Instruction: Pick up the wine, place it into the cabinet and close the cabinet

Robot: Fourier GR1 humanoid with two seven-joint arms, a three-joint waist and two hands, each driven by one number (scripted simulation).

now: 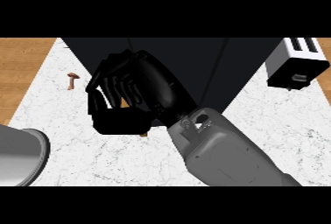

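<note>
Your right hand (126, 103) sits at centre, fingers (116, 85) curled round something mostly hidden, likely the wine, carried toward the cabinet (194, 65) at twelve o'clock above the desk (97, 162).

Cabinet (194, 65) stands at counter (97, 162) rear, centre. Toaster (297, 63) right of cabinet; small mushroom-like item (72, 80) left of it. Right hand (129, 96) before cabinet's left part; metal pot (16, 153) at left edge.
</note>
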